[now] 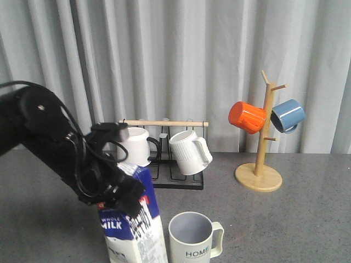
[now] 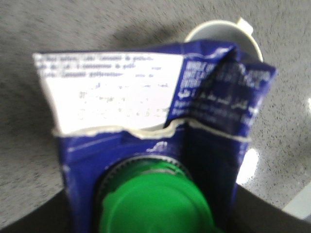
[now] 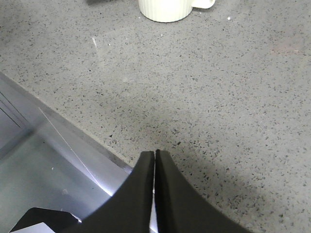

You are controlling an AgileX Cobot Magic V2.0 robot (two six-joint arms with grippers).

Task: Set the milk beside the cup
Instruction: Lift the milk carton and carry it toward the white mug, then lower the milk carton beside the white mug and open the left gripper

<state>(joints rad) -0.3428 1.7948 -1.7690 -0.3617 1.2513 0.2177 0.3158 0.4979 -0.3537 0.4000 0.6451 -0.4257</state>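
Left claw (image 1: 118, 183) is clamped on the top of the milk (image 1: 134, 230), low in the front view just left of centre. The carton leans slightly and its gable is crumpled under the grip. The cup (image 1: 192, 238) stands just right of it, close but apparently apart. Whether the carton base rests on the surface (image 1: 296, 219) cannot be told; the frame cuts it off. Right claw (image 3: 154, 160) is pressed closed, holding nothing, over bare surface.

Risk: releasing a tilted, tall carton may topple it against the cup. Further squeezing may deform the gable.
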